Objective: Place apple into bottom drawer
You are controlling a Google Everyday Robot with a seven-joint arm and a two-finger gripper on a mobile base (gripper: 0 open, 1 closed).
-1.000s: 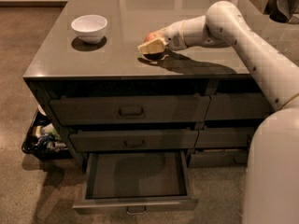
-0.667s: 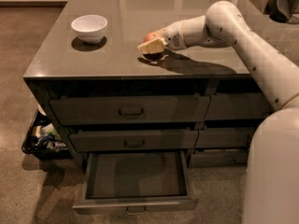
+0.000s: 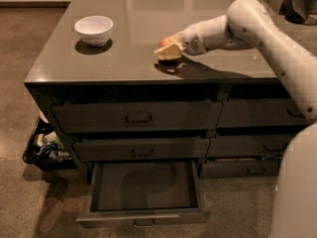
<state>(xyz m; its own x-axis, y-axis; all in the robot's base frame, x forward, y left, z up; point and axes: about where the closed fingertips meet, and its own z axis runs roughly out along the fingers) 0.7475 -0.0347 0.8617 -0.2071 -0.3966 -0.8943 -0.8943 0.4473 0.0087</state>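
Apple [image 3: 164,42], mostly hidden, clasped between fingers [image 3: 172,53] of gripper [image 3: 165,50] over countertop [image 3: 119,58]; bottom drawer [image 3: 148,187] open.

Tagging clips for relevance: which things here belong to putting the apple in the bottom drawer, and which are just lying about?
Job: apple on the countertop, at the gripper; bottom drawer, pulled open.
Lying about: white bowl, left on the countertop; box of clutter on the floor, far left; shut upper drawers.
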